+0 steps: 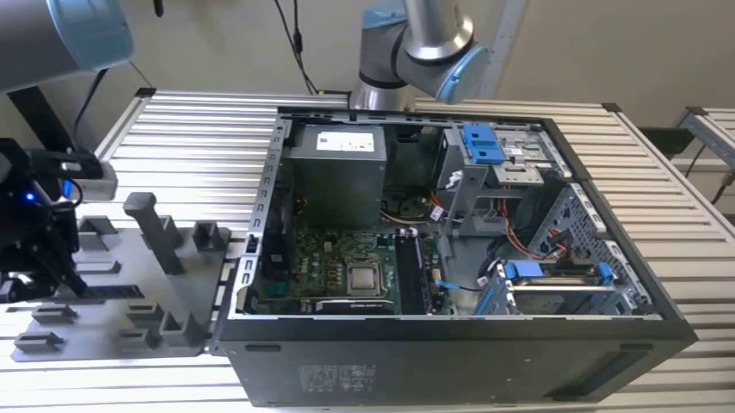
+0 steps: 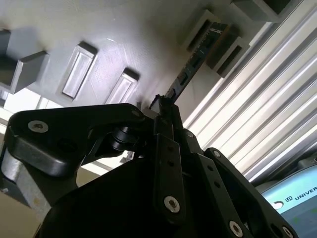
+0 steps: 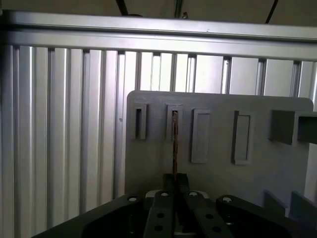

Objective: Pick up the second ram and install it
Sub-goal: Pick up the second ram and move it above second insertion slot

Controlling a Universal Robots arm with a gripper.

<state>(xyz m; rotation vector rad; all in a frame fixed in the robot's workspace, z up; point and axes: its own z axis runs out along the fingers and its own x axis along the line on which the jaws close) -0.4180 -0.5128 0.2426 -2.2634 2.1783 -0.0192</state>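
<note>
The gripper (image 3: 176, 181) stands over the grey holder plate (image 3: 218, 173) on the slatted table (image 3: 64, 124). Its fingers (image 3: 159, 208) are narrow and closed on the second ram (image 2: 195, 59).

The ram is held on edge above the plate. In the first wrist view it appears as a thin line. Its long axis runs parallel to the table slats, pointing away from the fingers toward the plate's far edge.

Neighbouring slots (image 3: 200, 135) flank it on both sides, apart from it. Bare slats lie beyond the plate's edge.

In the exterior view, the open computer case (image 1: 460, 361) sits just beside the plate, on the exterior view's right. An upright post (image 1: 151, 225) stands between the gripper and the case.
</note>
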